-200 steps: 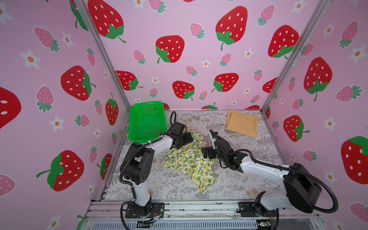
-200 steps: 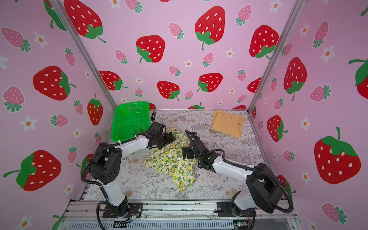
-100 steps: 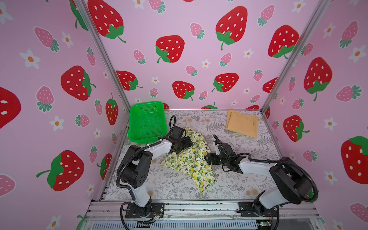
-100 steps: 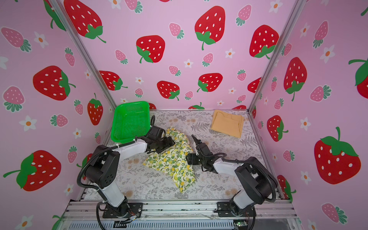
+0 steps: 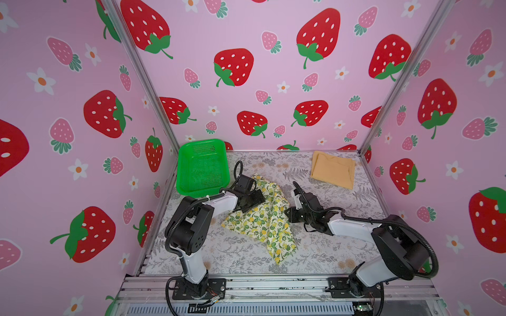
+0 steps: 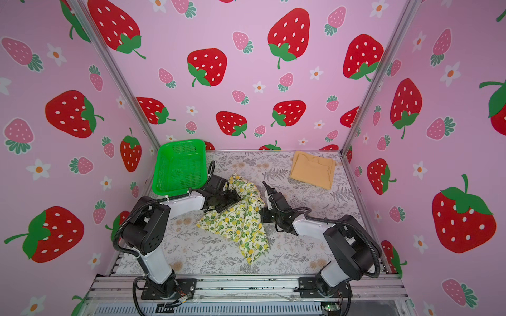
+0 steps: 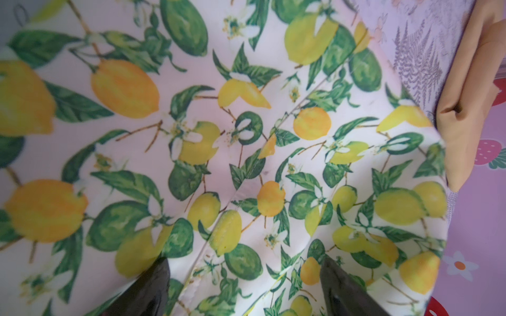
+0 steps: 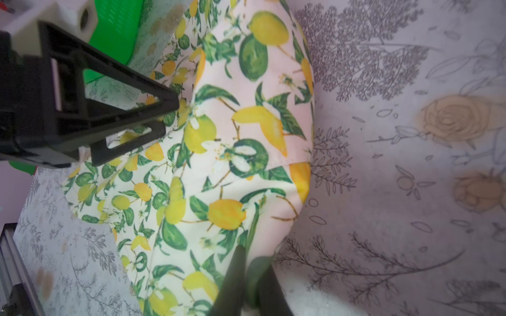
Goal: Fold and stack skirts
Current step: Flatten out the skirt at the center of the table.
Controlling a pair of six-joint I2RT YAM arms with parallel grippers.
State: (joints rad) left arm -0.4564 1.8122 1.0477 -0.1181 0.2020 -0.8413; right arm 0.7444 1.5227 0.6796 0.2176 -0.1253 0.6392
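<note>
Right wrist view shows the right gripper (image 8: 254,269) pinching a thin edge of the lemon skirt (image 8: 219,164), rumpled in the middle of the table (image 5: 315,254) (left gripper (image 7: 243,276) spread wide over it), so a pull may slip free or lift one layer only.

A robot lab booth. Strawberry-print walls (image 5: 197,32) on aluminium posts (image 5: 144,82) enclose the table (image 5: 235,257); arms (image 5: 191,227) bolt to a rail (image 5: 273,284).

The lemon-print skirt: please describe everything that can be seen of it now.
The lemon skirt is thin cream cloth printed with yellow lemons and green leaves, with stitched seams. It lies unfolded and rumpled in the middle of the table. The right pincer is shut on one edge; the left pincer stands open over the opposite side.
</note>
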